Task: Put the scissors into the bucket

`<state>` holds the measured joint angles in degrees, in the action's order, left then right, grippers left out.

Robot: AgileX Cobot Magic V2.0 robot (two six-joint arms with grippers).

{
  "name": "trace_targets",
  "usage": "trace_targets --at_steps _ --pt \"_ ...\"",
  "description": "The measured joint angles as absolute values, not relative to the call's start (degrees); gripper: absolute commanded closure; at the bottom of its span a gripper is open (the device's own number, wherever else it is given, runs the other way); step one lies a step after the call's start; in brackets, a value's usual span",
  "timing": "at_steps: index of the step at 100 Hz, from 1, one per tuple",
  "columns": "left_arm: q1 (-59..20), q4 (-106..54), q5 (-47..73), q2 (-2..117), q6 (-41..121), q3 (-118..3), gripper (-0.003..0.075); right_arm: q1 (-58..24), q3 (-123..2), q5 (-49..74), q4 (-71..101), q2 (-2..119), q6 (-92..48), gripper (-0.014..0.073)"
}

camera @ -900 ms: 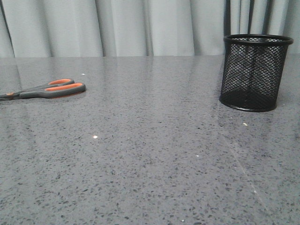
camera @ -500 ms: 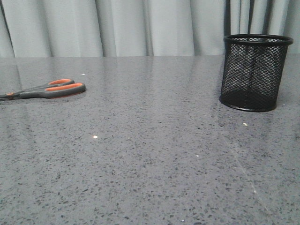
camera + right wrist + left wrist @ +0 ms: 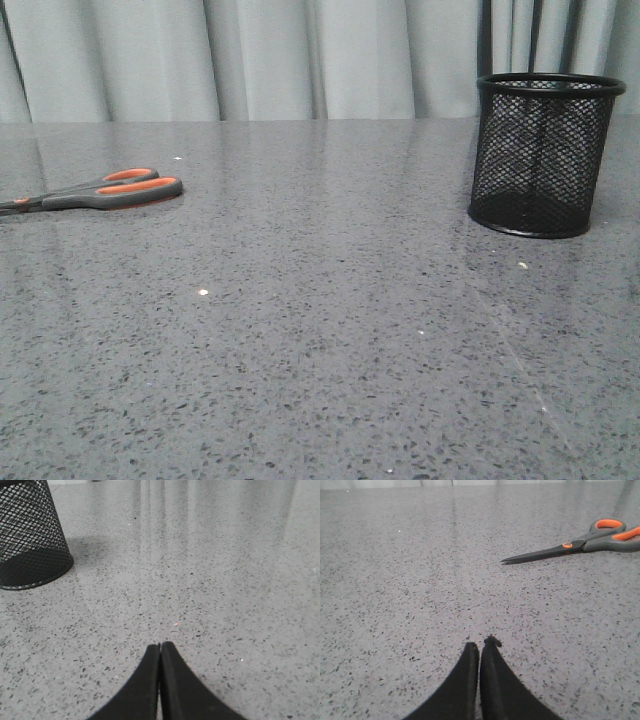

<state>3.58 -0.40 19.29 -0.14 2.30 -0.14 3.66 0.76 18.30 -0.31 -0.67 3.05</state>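
The scissors point(image 3: 105, 191) lie flat and closed on the grey speckled table at the left, dark grey handles lined orange, blades running off the left edge. They also show in the left wrist view point(image 3: 580, 542), well ahead of my left gripper point(image 3: 480, 643), which is shut and empty just above the table. The black wire-mesh bucket point(image 3: 543, 153) stands upright at the right; it also shows in the right wrist view point(image 3: 31, 535). My right gripper point(image 3: 160, 644) is shut and empty, some way from the bucket. Neither gripper shows in the front view.
The grey speckled table point(image 3: 330, 330) stretches between scissors and bucket, with a few small white specks point(image 3: 203, 292) on it. A grey curtain point(image 3: 280, 55) hangs behind the table's far edge.
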Motion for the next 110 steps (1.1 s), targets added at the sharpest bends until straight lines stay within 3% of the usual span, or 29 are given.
trace_targets --at_steps 17,53,87,110 --pt "3.58 -0.40 19.29 -0.14 2.30 -0.14 0.0740 3.66 0.76 16.03 -4.76 -0.67 3.05 0.0639" --pt "3.58 -1.78 17.98 -0.14 2.30 -0.14 0.0740 3.66 0.76 -5.64 -10.14 -0.67 3.05 0.0639" --pt "3.58 -44.22 3.76 -0.14 2.30 -0.14 0.0740 3.66 0.76 -10.56 4.04 -0.67 7.23 0.0639" --pt "3.58 -53.41 2.10 -0.14 2.30 -0.14 0.0740 3.66 -0.37 -8.96 7.14 -0.67 7.44 0.0639"
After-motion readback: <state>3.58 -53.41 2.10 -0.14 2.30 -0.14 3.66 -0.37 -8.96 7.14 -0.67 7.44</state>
